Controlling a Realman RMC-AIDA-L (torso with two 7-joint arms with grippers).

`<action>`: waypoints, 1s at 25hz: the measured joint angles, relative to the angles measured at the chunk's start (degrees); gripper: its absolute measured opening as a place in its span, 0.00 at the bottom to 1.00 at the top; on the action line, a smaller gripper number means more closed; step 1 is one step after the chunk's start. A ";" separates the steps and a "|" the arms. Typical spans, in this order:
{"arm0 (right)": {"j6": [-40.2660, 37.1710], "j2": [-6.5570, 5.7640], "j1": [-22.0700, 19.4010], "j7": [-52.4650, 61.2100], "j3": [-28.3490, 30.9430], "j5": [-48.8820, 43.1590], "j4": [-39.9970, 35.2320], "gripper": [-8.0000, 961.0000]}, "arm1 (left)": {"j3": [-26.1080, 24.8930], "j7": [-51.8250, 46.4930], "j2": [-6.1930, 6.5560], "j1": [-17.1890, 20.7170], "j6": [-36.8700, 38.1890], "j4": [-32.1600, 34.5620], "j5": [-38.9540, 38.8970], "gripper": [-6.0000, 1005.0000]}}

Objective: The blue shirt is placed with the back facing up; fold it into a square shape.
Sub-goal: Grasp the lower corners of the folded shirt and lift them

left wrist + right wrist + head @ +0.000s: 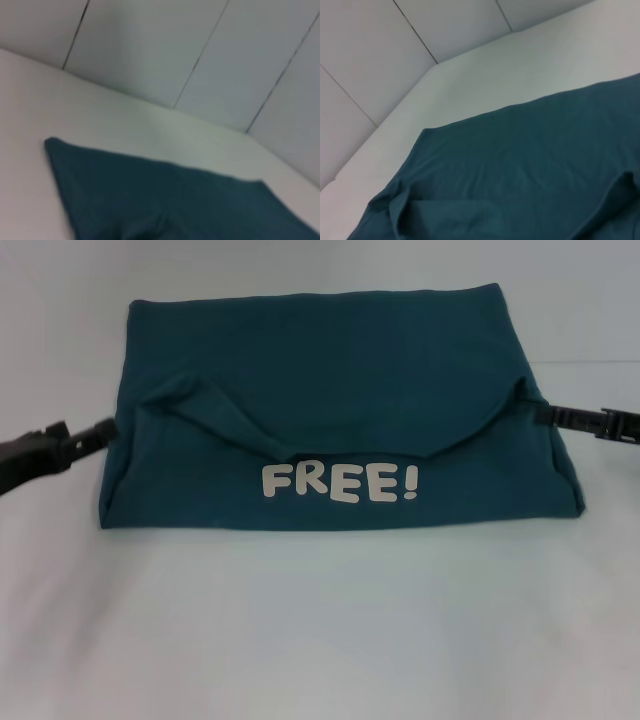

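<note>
The blue shirt [330,370] lies on the white table as a wide folded shape. A near flap is turned over and shows white "FREE!" lettering [340,483]. Over it lies a curved fold of plain fabric. My left gripper [100,430] is raised at the shirt's left edge, just beside the cloth. My right gripper [540,414] reaches in at the right edge, where the curved fold ends, and hovers above the fabric. The left wrist view shows the blue shirt [175,200] from the side. The right wrist view shows the blue shirt [530,170] with a crease.
The white table [320,630] stretches in front of the shirt and to both sides. A panelled white wall [200,45] stands behind the table's far edge.
</note>
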 joint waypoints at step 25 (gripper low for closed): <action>-0.89 0.85 -2.02 4.01 0.28 -0.03 -0.13 0.94 | 11.51 18.99 -3.16 2.49 -12.30 -1.06 3.08 0.85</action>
